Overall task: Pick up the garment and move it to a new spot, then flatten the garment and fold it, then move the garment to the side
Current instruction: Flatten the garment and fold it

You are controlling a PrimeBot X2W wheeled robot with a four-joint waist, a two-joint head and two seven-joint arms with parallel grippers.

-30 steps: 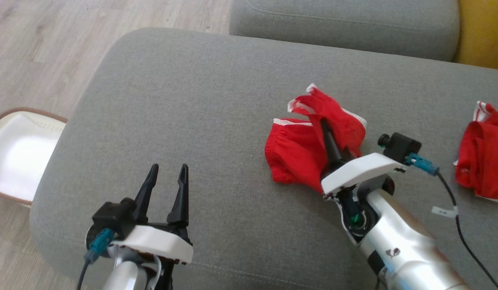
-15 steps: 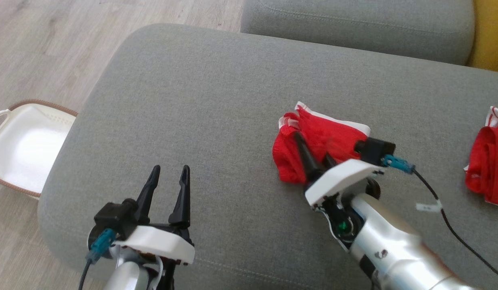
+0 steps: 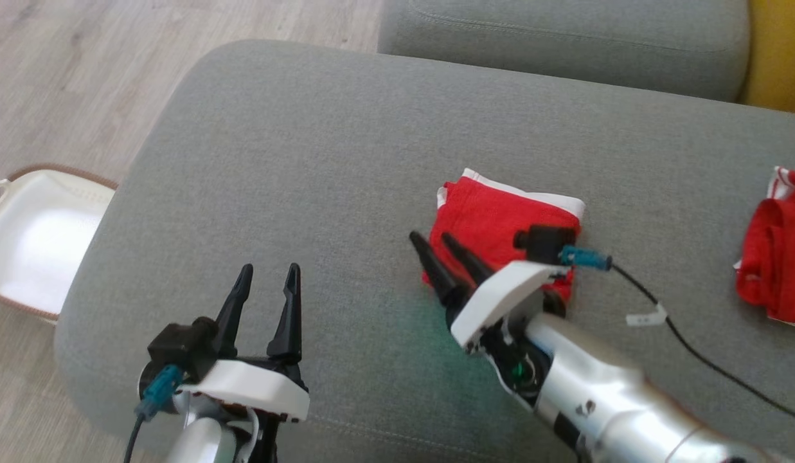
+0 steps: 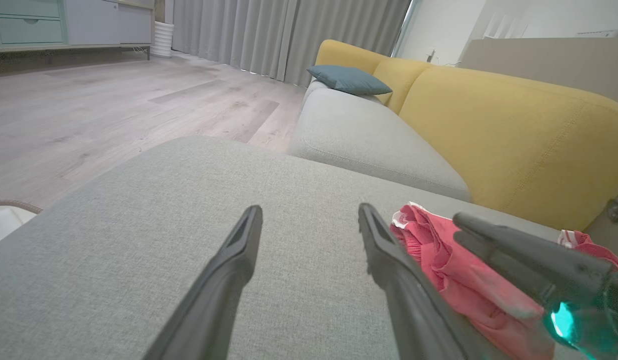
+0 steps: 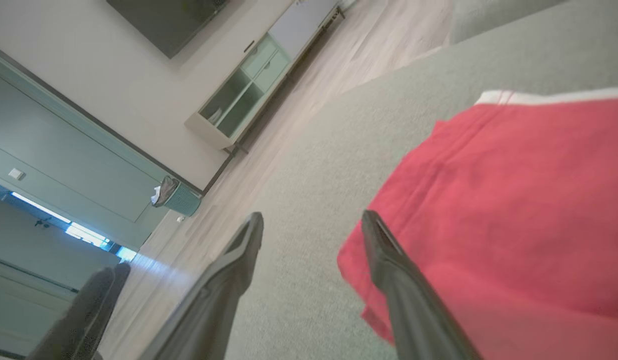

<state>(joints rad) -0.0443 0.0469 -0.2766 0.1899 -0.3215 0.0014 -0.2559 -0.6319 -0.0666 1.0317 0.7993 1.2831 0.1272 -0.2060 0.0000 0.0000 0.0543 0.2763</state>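
Observation:
The garment (image 3: pixel 493 222) is a red piece with white trim, lying folded into a small square on the grey sofa cushion (image 3: pixel 320 167). It also appears in the left wrist view (image 4: pixel 458 280) and the right wrist view (image 5: pixel 508 210). My right gripper (image 3: pixel 431 238) is open at the garment's near-left edge, fingers apart and holding nothing; its wrist camera hides part of the cloth. In its own view the right gripper (image 5: pixel 311 220) straddles the garment's edge. My left gripper (image 3: pixel 266 271) is open over bare cushion to the left, well apart from the garment, as seen from its wrist (image 4: pixel 309 215).
A second red garment (image 3: pixel 773 254) lies at the cushion's right edge. A white basket (image 3: pixel 31 238) stands on the wooden floor to the left. Another grey cushion (image 3: pixel 564 38) and a yellow sofa back (image 4: pixel 513 135) lie beyond. A black cable (image 3: pixel 693 350) trails from the right wrist.
My right gripper has opened and let go of the garment, which dropped from a raised bunch into a flat fold. The gripper has drawn back to the left. The left arm stayed put.

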